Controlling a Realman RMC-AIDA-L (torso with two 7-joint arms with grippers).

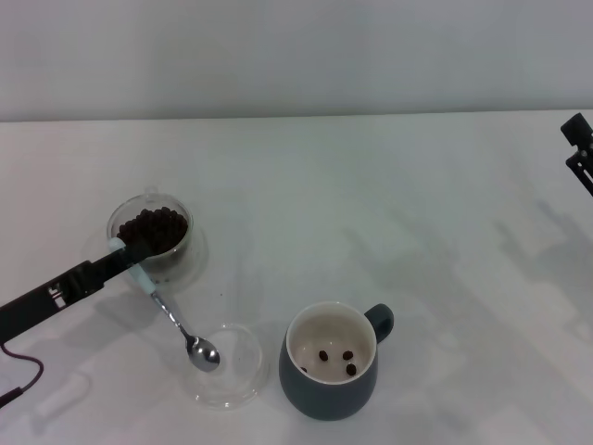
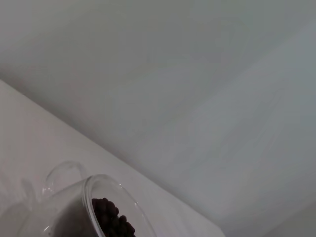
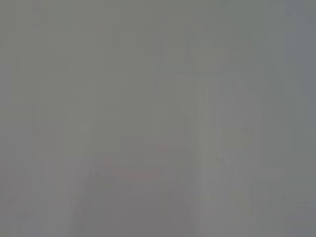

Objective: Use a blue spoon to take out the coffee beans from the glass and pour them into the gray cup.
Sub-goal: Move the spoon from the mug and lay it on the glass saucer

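The glass (image 1: 148, 232) stands at the left of the table, filled with dark coffee beans (image 1: 153, 229). My left gripper (image 1: 125, 256) is at the glass's near side, shut on the pale handle of the blue spoon (image 1: 165, 311). The spoon slants down toward the front, and its metal bowl sits empty over a shallow clear dish. The gray cup (image 1: 329, 375) stands to the right of the dish with four beans (image 1: 335, 360) on its cream bottom. The left wrist view shows the glass (image 2: 74, 207) and its beans (image 2: 113, 222) close up. My right gripper (image 1: 579, 148) is parked at the far right edge.
A flat clear round dish (image 1: 243, 373) lies between the glass and the gray cup, near the table's front. A white table (image 1: 371, 204) and a pale wall lie behind. The right wrist view shows only plain grey.
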